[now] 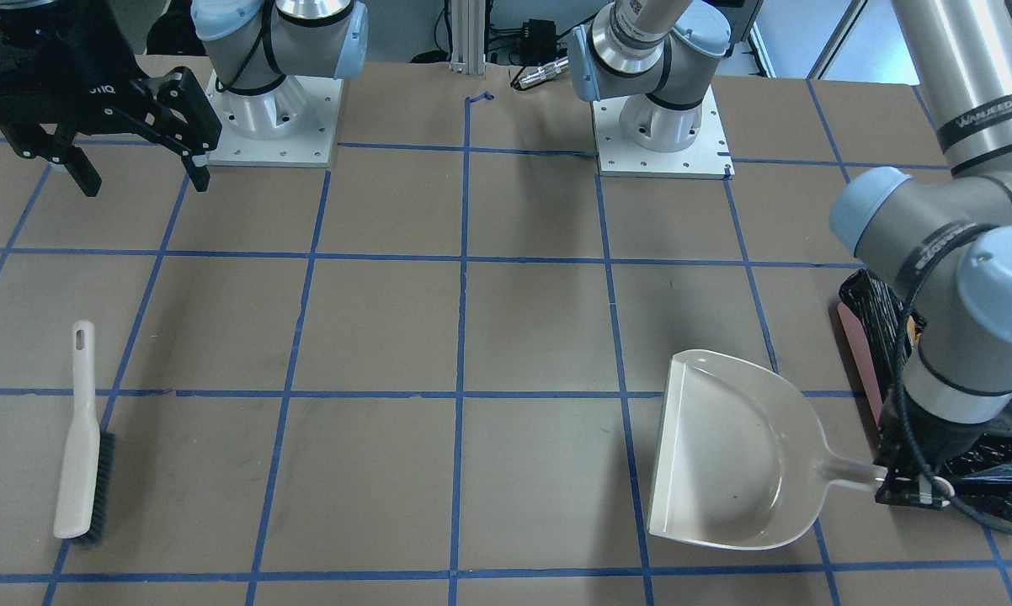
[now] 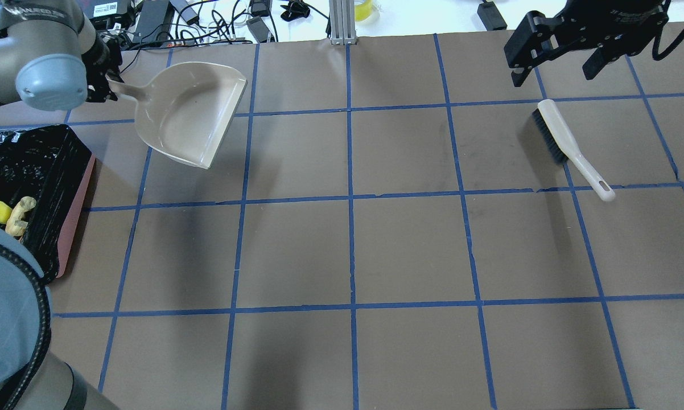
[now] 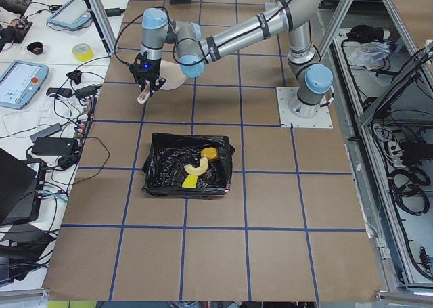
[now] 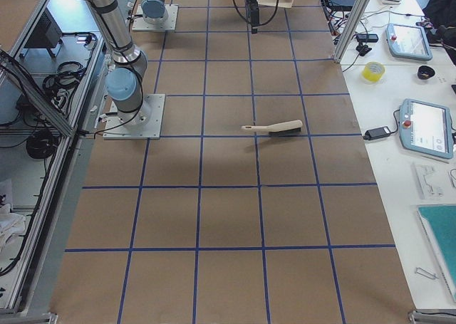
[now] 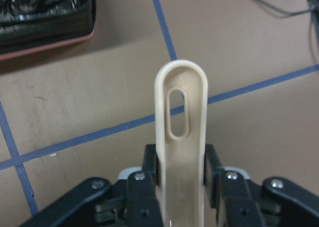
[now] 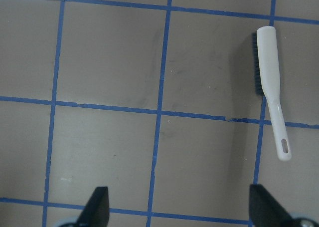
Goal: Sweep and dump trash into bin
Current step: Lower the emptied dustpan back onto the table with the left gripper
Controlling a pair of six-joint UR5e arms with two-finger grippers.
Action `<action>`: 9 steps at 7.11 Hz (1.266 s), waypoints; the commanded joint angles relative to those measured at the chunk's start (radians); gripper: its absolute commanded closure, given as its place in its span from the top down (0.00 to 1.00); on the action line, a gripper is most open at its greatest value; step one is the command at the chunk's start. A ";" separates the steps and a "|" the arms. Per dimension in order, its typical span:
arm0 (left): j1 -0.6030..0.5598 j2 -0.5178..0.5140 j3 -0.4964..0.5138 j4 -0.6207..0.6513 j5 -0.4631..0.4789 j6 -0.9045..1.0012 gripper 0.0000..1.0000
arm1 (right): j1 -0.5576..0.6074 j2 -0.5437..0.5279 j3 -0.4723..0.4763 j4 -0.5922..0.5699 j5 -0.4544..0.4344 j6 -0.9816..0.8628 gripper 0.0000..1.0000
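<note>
The brown paper worktop (image 2: 410, 245) is gridded with blue tape. At its left end sits the pink-sided rectangular bin (image 2: 34, 159), lined with crinkled glossy black plastic and partly hidden overhead by the left arm's elbow. Just beyond it, the left end effector (image 5: 180, 167) is clamped on the handle of the smooth beige dustpan (image 2: 185, 114). The right end effector (image 2: 553, 67) hangs above the dark-bristled brush (image 2: 569, 148), fingers apart. All the trash (image 3: 198, 166) lies inside the bin.
</note>
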 commanded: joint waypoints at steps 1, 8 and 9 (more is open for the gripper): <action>-0.032 -0.097 0.008 0.014 0.060 -0.041 0.00 | 0.000 -0.001 0.001 -0.001 0.004 0.020 1.00; -0.095 -0.154 0.014 0.046 0.097 -0.311 0.00 | 0.000 0.000 0.006 -0.008 0.016 0.020 1.00; -0.095 -0.149 0.008 0.034 0.097 -0.313 0.00 | 0.000 0.000 0.013 -0.009 0.024 0.017 1.00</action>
